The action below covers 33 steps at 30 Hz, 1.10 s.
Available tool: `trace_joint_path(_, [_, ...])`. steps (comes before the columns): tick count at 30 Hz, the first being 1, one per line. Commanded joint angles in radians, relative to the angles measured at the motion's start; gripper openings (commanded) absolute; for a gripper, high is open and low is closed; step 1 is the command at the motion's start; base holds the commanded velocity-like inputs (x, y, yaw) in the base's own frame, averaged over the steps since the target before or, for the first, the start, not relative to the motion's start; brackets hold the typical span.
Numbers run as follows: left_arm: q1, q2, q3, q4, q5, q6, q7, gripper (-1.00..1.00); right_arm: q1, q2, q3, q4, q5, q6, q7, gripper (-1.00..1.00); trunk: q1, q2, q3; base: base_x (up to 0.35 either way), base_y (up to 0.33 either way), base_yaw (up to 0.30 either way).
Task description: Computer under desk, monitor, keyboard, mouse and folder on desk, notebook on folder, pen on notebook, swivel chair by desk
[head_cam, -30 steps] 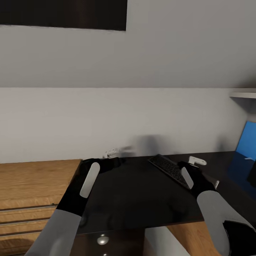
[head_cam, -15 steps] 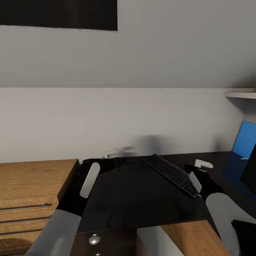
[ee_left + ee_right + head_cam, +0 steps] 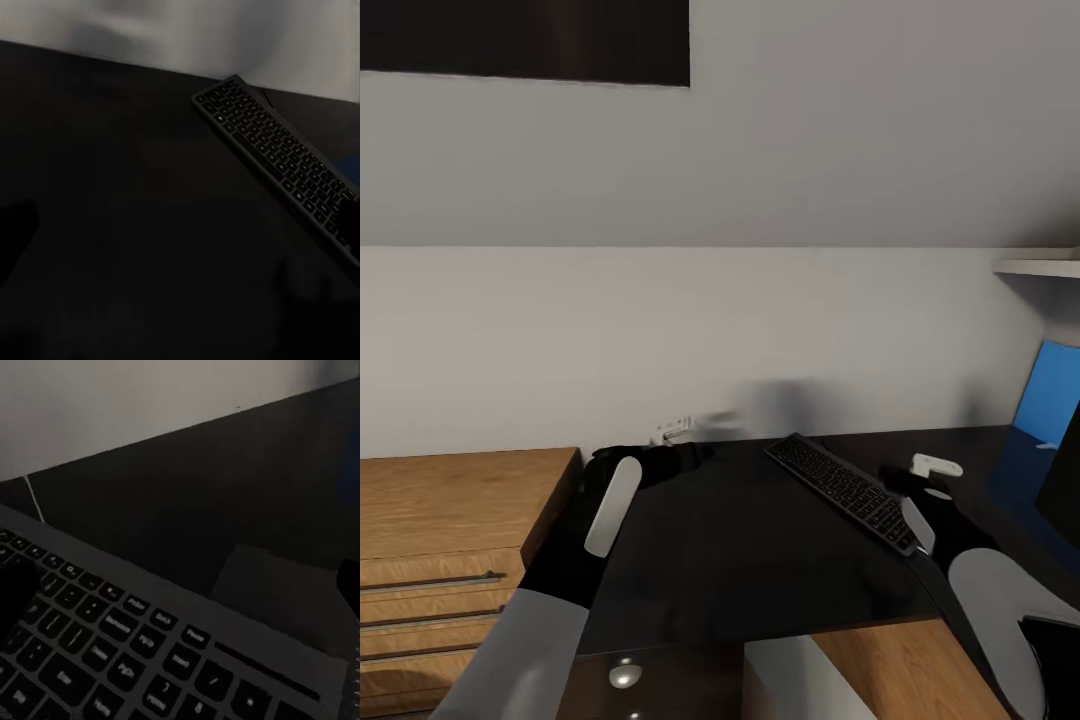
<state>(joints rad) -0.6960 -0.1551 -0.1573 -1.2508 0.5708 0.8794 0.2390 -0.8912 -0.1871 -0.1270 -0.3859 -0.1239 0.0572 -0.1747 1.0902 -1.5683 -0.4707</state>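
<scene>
The black keyboard (image 3: 842, 490) lies at a slant on the black desk (image 3: 740, 560), also seen in the left wrist view (image 3: 277, 161) and close up in the right wrist view (image 3: 112, 645). My right gripper (image 3: 935, 478) hovers open just past the keyboard's near right end. My left gripper (image 3: 672, 432) is open over the desk's back left corner, apart from the keyboard. The blue folder (image 3: 1050, 405) leans at the far right. In front of the folder the monitor's (image 3: 1065, 490) black edge shows. The computer, mouse, pen and swivel chair are out of view.
A wooden chest (image 3: 460, 500) with bar handles stands flush against the desk's left side. A desk drawer's silver knob (image 3: 625, 677) shows below the front edge. A white shelf (image 3: 1040, 267) juts out at the upper right. The grey wall runs right behind the desk.
The view has swung a little, sliding everything left. My right arm has drawn right and down, uncovering the keyboard's near end. The left arm has stayed put.
</scene>
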Motion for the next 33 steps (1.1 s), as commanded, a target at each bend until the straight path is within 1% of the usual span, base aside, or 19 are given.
trace_joint_path(1, [-0.001,0.0,-0.001,-0.001,0.011,0.003,0.009,1.0,-0.001,-0.003,0.001,0.01,-0.003,-0.007,0.007,1.0,0.0,-0.001,-0.001,0.0,0.0,0.0])
trace_joint_path(6, [-0.001,-0.001,-0.001,-0.003,0.011,0.003,0.008,1.0,-0.001,-0.018,0.0,0.061,0.013,-0.046,0.032,1.0,0.0,-0.001,-0.001,0.0,0.0,0.0])
trace_joint_path(7, [-0.001,-0.001,-0.002,-0.004,0.011,0.003,0.008,1.0,-0.001,-0.026,-0.002,0.076,0.015,-0.056,0.038,1.0,0.0,-0.001,-0.001,0.0,0.0,0.0])
trace_joint_path(10, [-0.001,-0.001,-0.003,-0.008,0.011,0.004,0.006,1.0,-0.003,-0.032,-0.005,0.094,0.016,-0.061,0.04,1.0,0.0,-0.001,-0.001,0.0,0.0,0.0])
trace_joint_path(12, [-0.001,-0.001,-0.006,-0.047,0.016,0.009,0.005,1.0,-0.005,-0.041,-0.022,0.116,0.016,-0.052,0.034,1.0,0.0,-0.001,-0.001,0.0,0.0,0.0])
trace_joint_path(13, [-0.001,-0.001,-0.006,-0.067,0.022,0.011,0.005,1.0,-0.005,-0.043,-0.039,0.123,0.016,-0.044,0.028,1.0,0.0,-0.001,-0.001,0.0,0.0,0.0])
trace_joint_path(14, [-0.001,-0.001,-0.006,-0.082,0.036,0.013,0.005,1.0,-0.006,-0.044,-0.061,0.128,0.016,-0.036,0.02,1.0,0.0,-0.001,-0.001,0.0,0.0,0.0])
trace_joint_path(16, [-0.001,0.0,-0.006,-0.093,0.058,0.015,0.005,1.0,-0.006,-0.045,-0.083,0.131,0.016,-0.031,0.015,1.0,0.004,-0.008,-0.004,0.0,0.0,0.0])
trace_joint_path(17, [-0.001,0.001,-0.005,-0.1,0.085,0.016,0.005,1.0,-0.006,-0.045,-0.101,0.132,0.016,-0.027,0.011,1.0,0.008,-0.015,-0.007,0.0,0.0,0.0])
trace_joint_path(18, [-0.001,0.003,-0.005,-0.108,0.132,0.017,0.006,1.0,-0.006,-0.046,-0.119,0.133,0.017,-0.021,0.007,1.0,0.011,-0.022,-0.011,0.0,0.0,0.0])
trace_joint_path(20, [0.0,0.004,-0.006,-0.111,0.153,0.018,0.006,1.0,-0.006,-0.046,-0.127,0.133,0.016,-0.012,0.005,1.0,0.019,-0.036,-0.017,0.0,0.0,0.0])
trace_joint_path(24, [-0.001,0.005,-0.005,-0.113,0.167,0.018,0.006,1.0,-0.006,-0.046,-0.132,0.131,0.016,0.006,0.003,1.0,0.034,-0.064,-0.029,0.0,0.0,0.0])
trace_joint_path(27, [-0.001,0.005,-0.005,-0.113,0.169,0.018,0.006,1.0,-0.006,-0.046,-0.132,0.13,0.016,0.009,0.002,1.0,0.046,-0.085,-0.039,0.0,0.0,0.0])
trace_joint_path(33, [0.0,0.006,-0.005,-0.113,0.171,0.018,0.006,1.0,-0.006,-0.045,-0.132,0.13,0.015,0.012,0.001,1.0,0.046,-0.085,-0.039,0.0,0.0,0.0])
